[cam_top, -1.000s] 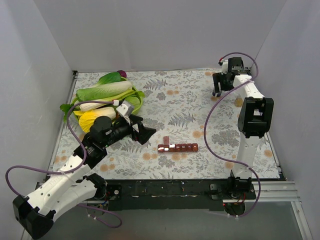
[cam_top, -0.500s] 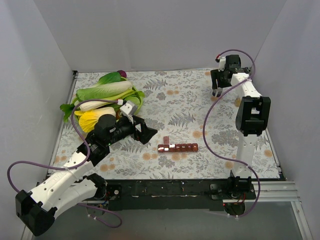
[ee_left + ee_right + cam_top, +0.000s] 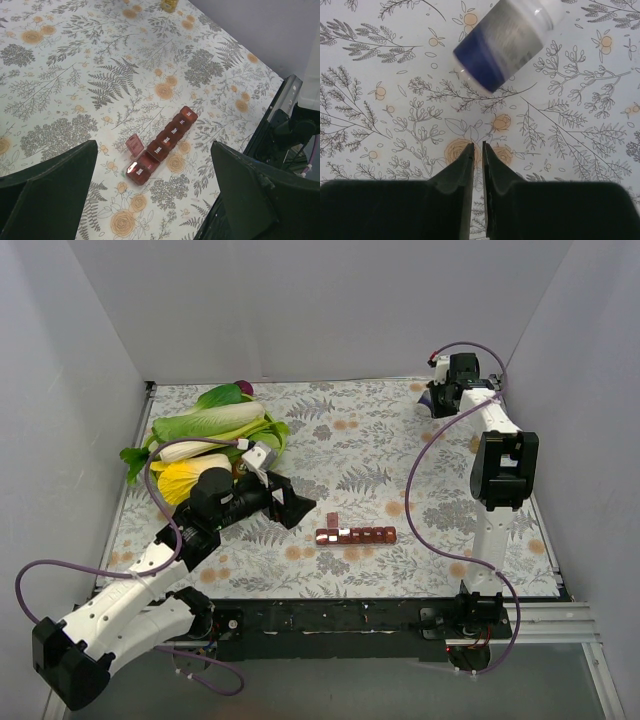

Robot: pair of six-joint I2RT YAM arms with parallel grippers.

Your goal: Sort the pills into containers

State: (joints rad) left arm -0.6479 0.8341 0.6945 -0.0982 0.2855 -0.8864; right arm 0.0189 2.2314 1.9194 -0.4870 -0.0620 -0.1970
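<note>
Sorting setup
Left claw [image 3: 292,508] wide, facing containers [image 3: 162,147]; right claw [image 3: 478,146] pinched, empty, near bottle [image 3: 502,42], likely the pill source.

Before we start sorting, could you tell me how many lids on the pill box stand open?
1: the lid near the Sun end of the pill box, flipped out sideways. The other lids look shut.
</note>
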